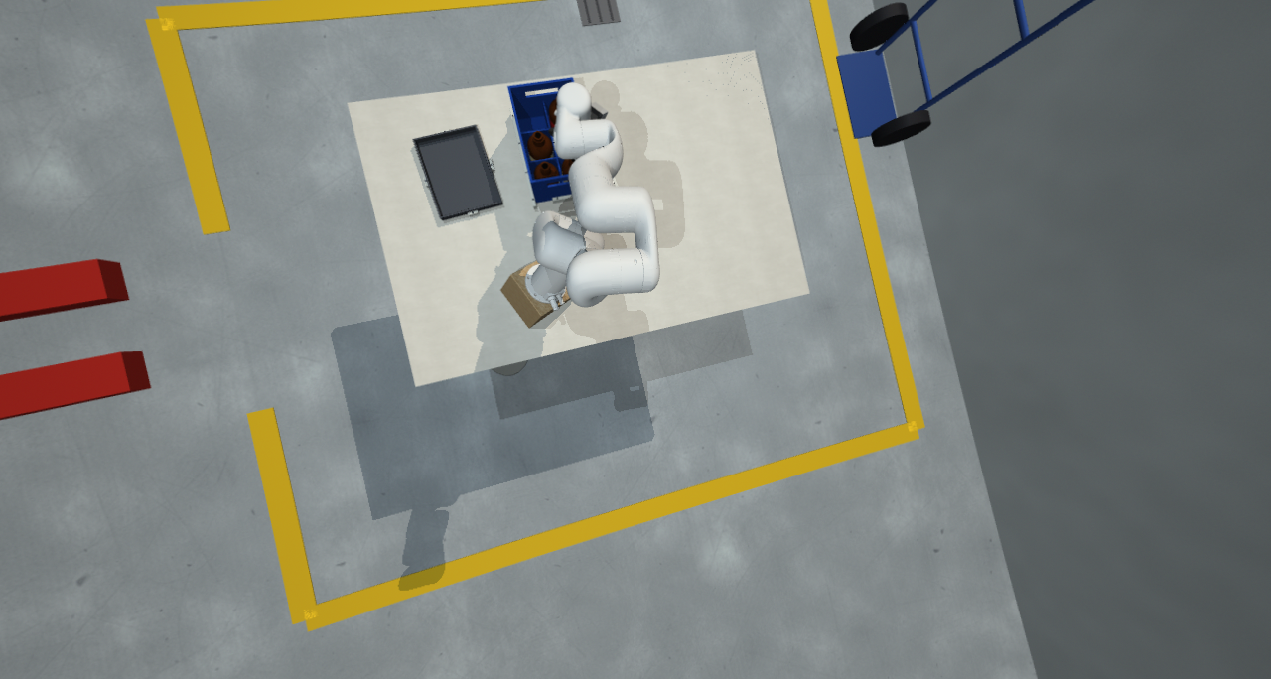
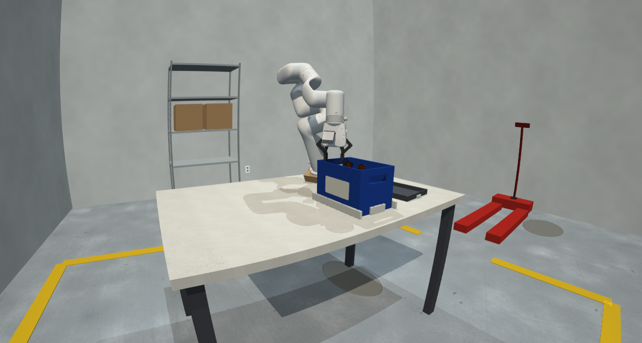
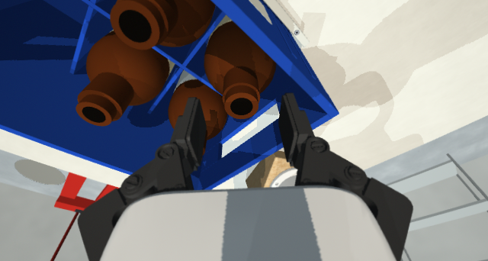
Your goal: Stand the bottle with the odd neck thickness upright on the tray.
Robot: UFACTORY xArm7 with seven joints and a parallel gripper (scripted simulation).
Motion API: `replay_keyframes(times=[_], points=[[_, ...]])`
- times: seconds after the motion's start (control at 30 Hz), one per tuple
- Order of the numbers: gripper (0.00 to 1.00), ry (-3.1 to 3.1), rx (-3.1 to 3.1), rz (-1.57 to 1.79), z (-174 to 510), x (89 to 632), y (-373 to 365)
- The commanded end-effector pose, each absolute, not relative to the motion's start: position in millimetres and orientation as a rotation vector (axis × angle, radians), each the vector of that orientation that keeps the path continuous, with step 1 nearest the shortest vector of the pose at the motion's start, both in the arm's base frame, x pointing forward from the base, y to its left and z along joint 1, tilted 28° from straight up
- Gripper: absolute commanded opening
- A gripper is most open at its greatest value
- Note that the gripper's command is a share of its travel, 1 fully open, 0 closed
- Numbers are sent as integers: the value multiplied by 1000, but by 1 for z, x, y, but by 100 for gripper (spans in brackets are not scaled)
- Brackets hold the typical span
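Observation:
A blue crate (image 1: 524,110) (image 2: 354,183) (image 3: 267,40) stands on the table and holds several brown bottles in its cells. In the wrist view, the nearest bottle (image 3: 240,66) stands upright in the corner cell. Two more bottles (image 3: 135,22) (image 3: 118,74) stand further in, and another bottle (image 3: 213,116) is partly hidden behind my left finger. My gripper (image 2: 334,157) (image 3: 241,110) is open. It hangs just above the crate, with its fingers to either side of the nearest bottle's mouth and clear of it. The dark tray (image 1: 457,177) (image 2: 406,190) lies empty beside the crate.
White stop strips (image 2: 336,204) edge the crate's foot. The arm's base sits on a cardboard-coloured block (image 1: 524,297). Off the table are a shelf with boxes (image 2: 204,116), a red pallet jack (image 2: 493,215) and a blue hand truck (image 1: 880,79).

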State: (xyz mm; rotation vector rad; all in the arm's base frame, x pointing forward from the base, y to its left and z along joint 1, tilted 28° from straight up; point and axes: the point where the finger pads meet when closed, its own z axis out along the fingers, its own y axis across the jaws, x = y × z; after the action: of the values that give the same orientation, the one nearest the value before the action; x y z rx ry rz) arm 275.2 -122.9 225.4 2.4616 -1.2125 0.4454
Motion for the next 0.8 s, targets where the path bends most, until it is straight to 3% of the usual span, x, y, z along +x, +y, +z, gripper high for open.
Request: replay_keyframes(times=[0.0,0.77], points=[[65,-1211,2462,451,241,274,-116],[65,-1211,2462,451,279,269,-96]])
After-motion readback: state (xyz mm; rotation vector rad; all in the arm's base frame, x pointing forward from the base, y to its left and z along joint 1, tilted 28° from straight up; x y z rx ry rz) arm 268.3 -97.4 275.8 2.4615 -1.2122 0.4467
